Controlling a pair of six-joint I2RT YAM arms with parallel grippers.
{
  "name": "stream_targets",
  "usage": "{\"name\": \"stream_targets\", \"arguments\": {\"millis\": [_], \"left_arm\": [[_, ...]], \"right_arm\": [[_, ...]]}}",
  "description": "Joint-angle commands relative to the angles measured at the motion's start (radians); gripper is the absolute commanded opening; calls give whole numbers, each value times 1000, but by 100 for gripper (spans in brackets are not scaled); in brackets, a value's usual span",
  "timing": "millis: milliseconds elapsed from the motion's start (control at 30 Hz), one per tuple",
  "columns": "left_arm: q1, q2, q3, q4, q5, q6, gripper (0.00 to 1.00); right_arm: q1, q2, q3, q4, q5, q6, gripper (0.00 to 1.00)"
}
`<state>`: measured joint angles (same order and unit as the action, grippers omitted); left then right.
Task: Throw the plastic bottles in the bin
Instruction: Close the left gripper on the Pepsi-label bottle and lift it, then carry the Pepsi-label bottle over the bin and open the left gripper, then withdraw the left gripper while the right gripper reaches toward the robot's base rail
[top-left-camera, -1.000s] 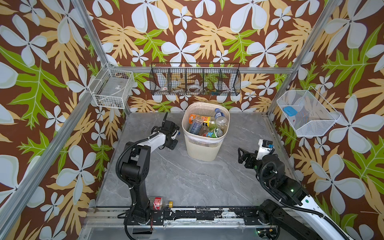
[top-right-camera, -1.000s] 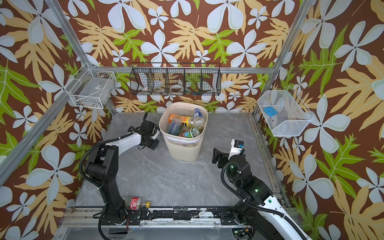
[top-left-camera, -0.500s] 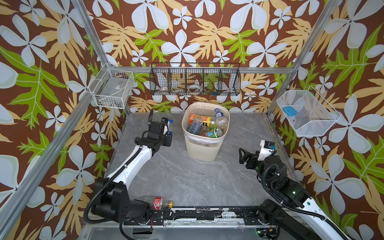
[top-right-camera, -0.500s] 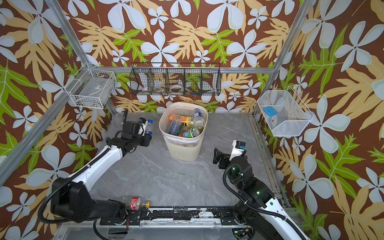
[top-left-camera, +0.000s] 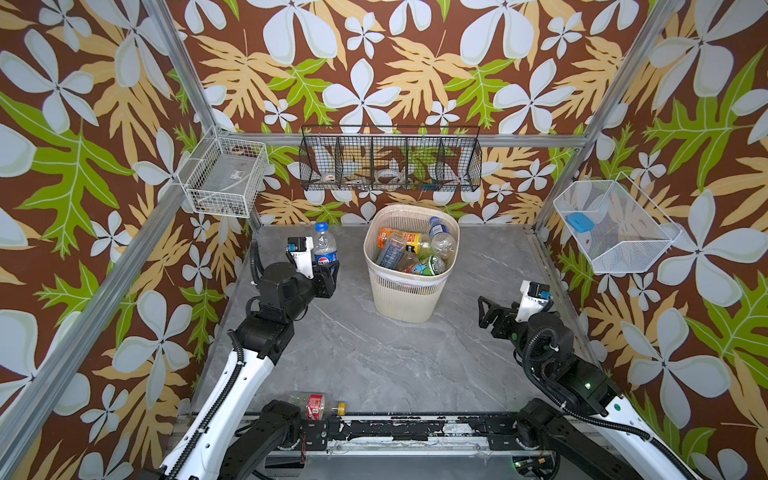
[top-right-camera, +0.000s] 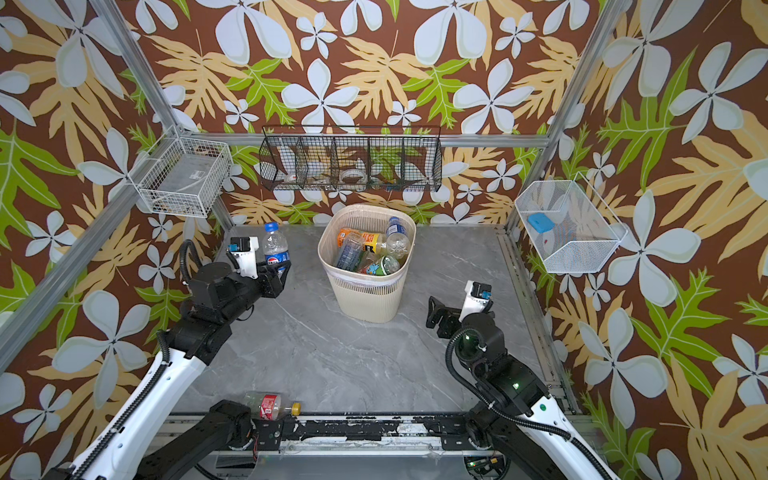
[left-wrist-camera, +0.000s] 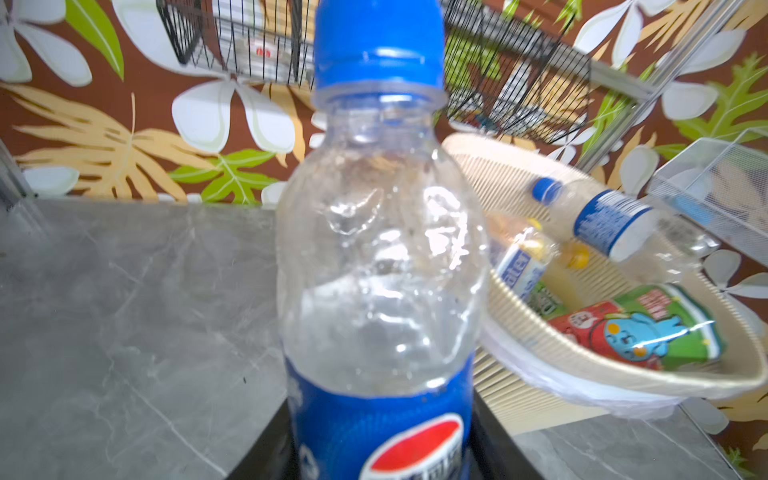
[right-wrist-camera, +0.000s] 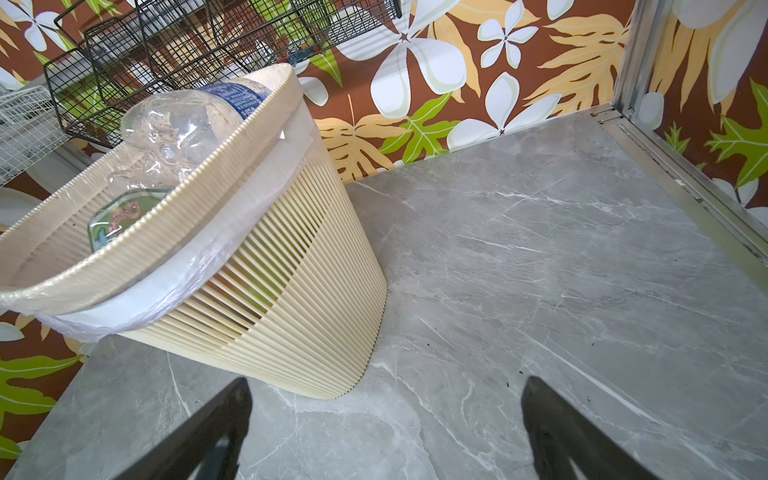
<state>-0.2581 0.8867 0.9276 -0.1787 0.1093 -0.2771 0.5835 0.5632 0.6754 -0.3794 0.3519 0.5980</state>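
While left gripper (top-left-camera: 327, 272) clamps Pepsi bottle (top-left-camera: 322, 245), bin (top-left-camera: 409, 301) alongside

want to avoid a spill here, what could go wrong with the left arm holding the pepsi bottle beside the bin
1. The bin looks nearly full: a blue-label bottle pokes above its rim, so the pepsi bottle may bounce or roll out.
2. The left pincer grips it low, at the label; swinging across, it could clip the rim and tip the bin.
3. The red-label bottle by the front rail might get knocked off.
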Motion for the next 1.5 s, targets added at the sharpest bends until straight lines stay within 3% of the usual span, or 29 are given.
{"name": "stream_targets", "arguments": {"millis": [0, 133, 333, 500, 633, 967, 1000, 1033, 1133, 1467], "left_arm": [[2, -17, 42, 19, 69, -55, 40], [-44, 5, 100, 60, 131, -125, 39], [-288, 163, 253, 54, 0, -109, 39], [-425, 354, 394, 56, -71, -89, 39], [-441, 467, 477, 48, -78, -99, 39], [-441, 550, 523, 41, -78, -105, 42], [-441, 558, 528, 33, -83, -106, 44], [-441, 569, 539, 15, -97, -110, 55], [-441, 604, 598, -68, -153, -126, 99], [-441, 504, 607, -59, -212, -77, 100]], "right_arm": [[1, -4, -4, 13, 16, 10, 99], [1, -9, 0, 9, 20, 10, 100], [1, -15, -2, 8, 13, 18, 100], [0, -29, 1, -1, 17, 22, 100], [1, -37, 13, -22, 24, 22, 100], [1, -51, 14, -32, 36, 16, 100], [1, -49, 14, -31, 35, 16, 100], [1, -49, 14, -30, 35, 13, 100], [1, -48, 18, -30, 37, 12, 100], [1, -59, 13, -44, 48, 8, 100]]}}
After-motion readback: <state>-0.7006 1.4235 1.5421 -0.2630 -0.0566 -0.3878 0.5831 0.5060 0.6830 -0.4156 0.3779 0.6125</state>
